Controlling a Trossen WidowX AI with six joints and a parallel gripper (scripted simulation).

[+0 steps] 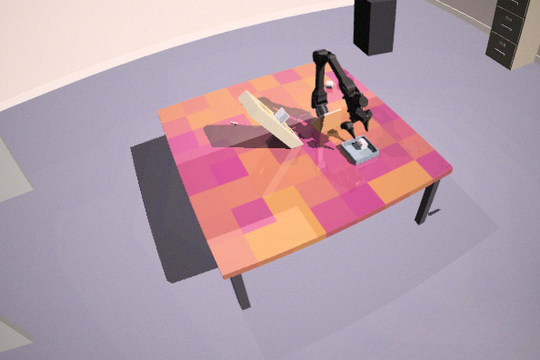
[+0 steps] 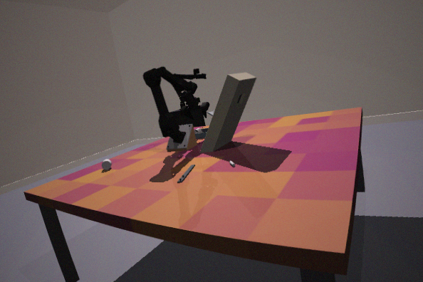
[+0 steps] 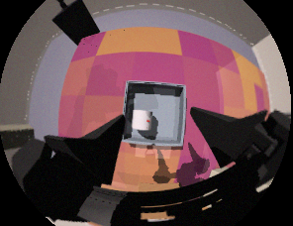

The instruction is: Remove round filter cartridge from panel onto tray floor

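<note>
The filter cartridge, white with small red marks, lies in the grey-blue tray. In the wrist view it looks to lie on its side on the tray floor, near the left wall; its slots cannot be made out. My gripper is open and empty above the tray, its fingers wide apart and clear of the cartridge. The cream service panel leans on the table; its face is seen only at a slant in the top view and is hidden in the exterior view.
A pale flap stands out from the panel's face. A white round object lies behind the arm's base. A dark bar and a small white piece lie in front of the panel in the exterior view.
</note>
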